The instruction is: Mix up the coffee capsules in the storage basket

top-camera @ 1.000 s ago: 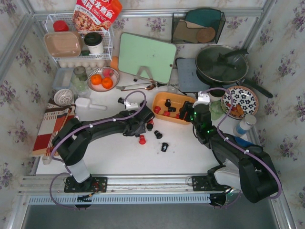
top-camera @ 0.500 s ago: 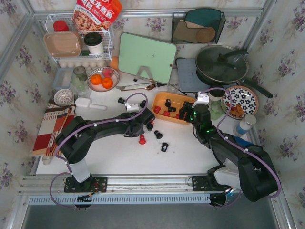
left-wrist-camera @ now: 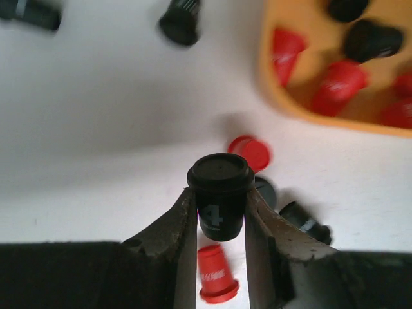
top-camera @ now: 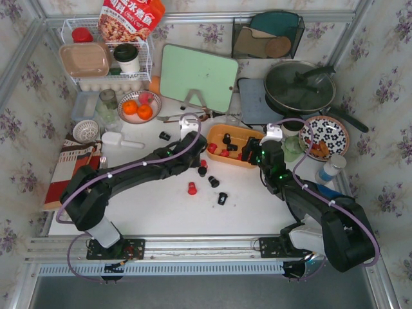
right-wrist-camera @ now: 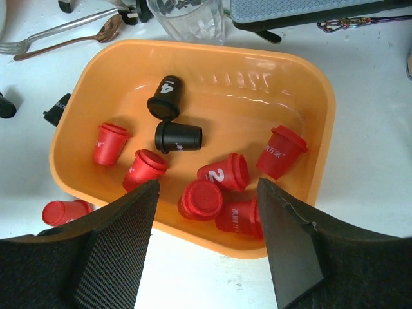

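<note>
My left fingers (left-wrist-camera: 177, 232) had a black capsule (left-wrist-camera: 220, 187) pinched, just beside the storage basket (left-wrist-camera: 277, 96); right fingers (right-wrist-camera: 116, 244) gaped empty above it. I'd carry it well over the rim before letting go.

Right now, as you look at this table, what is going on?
The left gripper is shut on a black capsule marked 4, holding it over the table, short of the orange storage basket. The right gripper is open at the basket's near edge. Inside the basket lie several red capsules and two black ones. A few loose capsules lie on the table beside it.
</note>
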